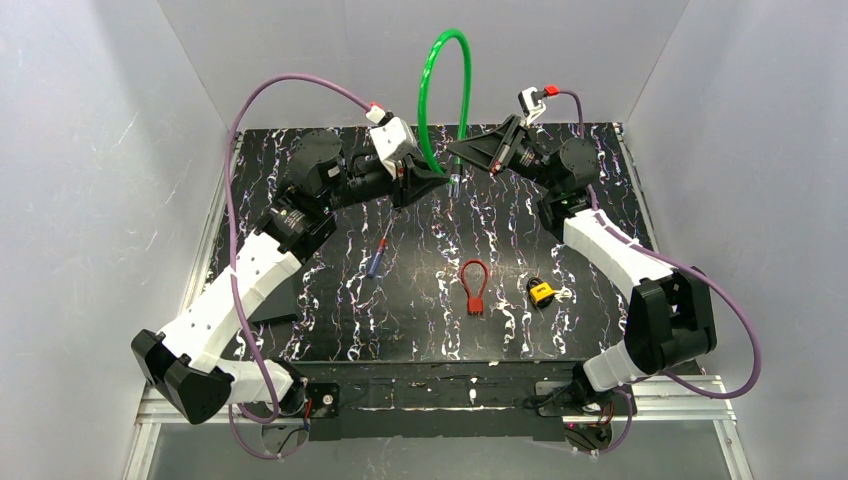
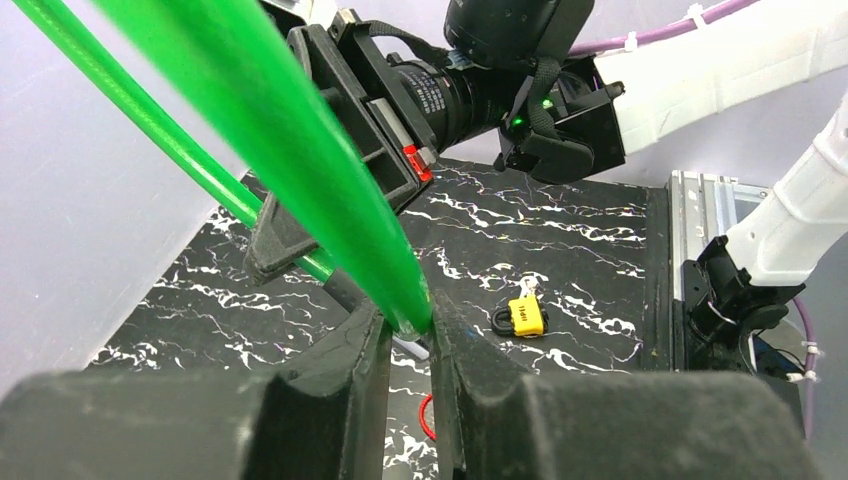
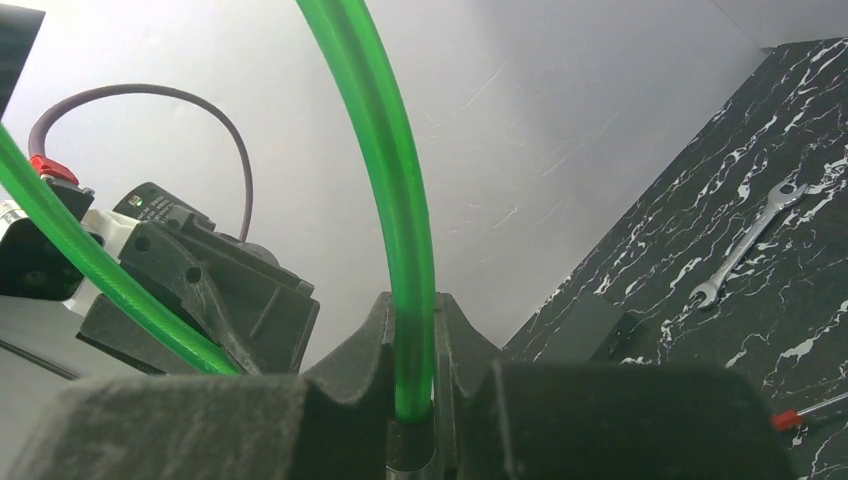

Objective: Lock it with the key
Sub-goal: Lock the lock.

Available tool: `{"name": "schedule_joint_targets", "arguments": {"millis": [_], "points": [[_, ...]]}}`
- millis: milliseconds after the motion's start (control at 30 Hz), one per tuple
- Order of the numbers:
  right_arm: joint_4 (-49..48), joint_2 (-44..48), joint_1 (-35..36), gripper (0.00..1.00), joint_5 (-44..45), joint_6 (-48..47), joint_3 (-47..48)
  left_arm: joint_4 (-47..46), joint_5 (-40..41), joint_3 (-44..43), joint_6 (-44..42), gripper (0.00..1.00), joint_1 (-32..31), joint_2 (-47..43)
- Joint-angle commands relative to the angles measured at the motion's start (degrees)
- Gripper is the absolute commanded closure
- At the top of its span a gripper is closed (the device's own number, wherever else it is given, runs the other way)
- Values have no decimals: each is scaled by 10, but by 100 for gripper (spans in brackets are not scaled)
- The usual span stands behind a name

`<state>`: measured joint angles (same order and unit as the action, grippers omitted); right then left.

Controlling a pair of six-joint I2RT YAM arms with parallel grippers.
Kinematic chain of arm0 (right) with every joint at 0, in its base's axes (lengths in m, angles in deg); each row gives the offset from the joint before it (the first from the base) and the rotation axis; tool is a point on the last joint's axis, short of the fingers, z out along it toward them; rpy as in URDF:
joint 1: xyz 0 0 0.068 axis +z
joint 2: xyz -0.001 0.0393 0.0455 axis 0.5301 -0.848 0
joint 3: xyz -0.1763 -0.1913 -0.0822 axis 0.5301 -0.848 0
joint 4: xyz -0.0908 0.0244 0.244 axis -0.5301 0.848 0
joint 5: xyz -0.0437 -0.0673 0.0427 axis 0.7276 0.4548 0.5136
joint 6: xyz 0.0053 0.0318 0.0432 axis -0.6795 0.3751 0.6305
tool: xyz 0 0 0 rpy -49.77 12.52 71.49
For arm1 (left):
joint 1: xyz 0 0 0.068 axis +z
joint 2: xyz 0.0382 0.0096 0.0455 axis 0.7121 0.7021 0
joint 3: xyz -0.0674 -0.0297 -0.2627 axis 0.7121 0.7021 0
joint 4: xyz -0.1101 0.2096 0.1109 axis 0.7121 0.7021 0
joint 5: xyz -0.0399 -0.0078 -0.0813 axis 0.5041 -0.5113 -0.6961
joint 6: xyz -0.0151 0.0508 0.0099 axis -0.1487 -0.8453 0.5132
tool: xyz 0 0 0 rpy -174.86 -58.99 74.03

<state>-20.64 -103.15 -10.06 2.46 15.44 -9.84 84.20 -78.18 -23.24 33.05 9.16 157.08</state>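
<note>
The yellow padlock (image 1: 541,292) lies on the black marbled table (image 1: 420,330), right of centre, well apart from both grippers. It also shows in the left wrist view (image 2: 526,316). The tiny silvery key (image 1: 563,294) lies against it (image 2: 527,288). Both grippers are raised at the back centre. My left gripper (image 1: 438,178) is shut on one end of a green tube (image 1: 445,60). My right gripper (image 1: 458,162) is shut on the other end, by its black ferrule. The tube arches up between them (image 2: 300,150) (image 3: 400,180). The closed jaws show in each wrist view (image 2: 410,325) (image 3: 412,310).
A red loop-shaped piece (image 1: 474,285) lies mid-table. A blue-handled screwdriver (image 1: 378,258) lies left of it. A silver spanner (image 3: 745,245) lies on the table in the right wrist view. A dark block (image 1: 275,300) sits under the left arm. White walls surround the table.
</note>
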Motion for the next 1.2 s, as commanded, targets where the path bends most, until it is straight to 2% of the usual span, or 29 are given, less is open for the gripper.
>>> {"name": "schedule_joint_targets", "arguments": {"millis": [0, 133, 167, 300, 367, 400, 500, 600, 700, 1167], "points": [[-89, 18, 12, 99, -11, 0, 13, 55, 48, -21, 9, 82, 4, 10], [-84, 19, 12, 99, -8, 0, 11, 56, 48, -24, 16, 73, 4, 9], [-83, 20, 12, 99, -5, 0, 8, 56, 46, -28, 24, 67, 4, 10], [-83, 19, 12, 99, 1, 3, 5, 70, 48, -31, 46, 55, 4, 5], [-84, 17, 12, 99, 5, 7, 4, 71, 48, -23, 54, 45, 4, -2], [-84, 17, 12, 99, 9, 10, 3, 67, 48, -12, 75, 38, 4, -12], [-82, 17, 10, 99, 19, 14, 2, 36, 30, 48, 103, 30, 4, -51], [-69, 19, 6, 99, 30, 12, -3, 27, 69, 122, 138, 35, 4, -97], [-59, 19, 4, 99, 37, 9, -6, 24, 99, 155, 159, 40, 3, -106], [-48, 17, 0, 99, 60, 7, -12, -10, 172, 158, 226, 45, -29, -87]]}}
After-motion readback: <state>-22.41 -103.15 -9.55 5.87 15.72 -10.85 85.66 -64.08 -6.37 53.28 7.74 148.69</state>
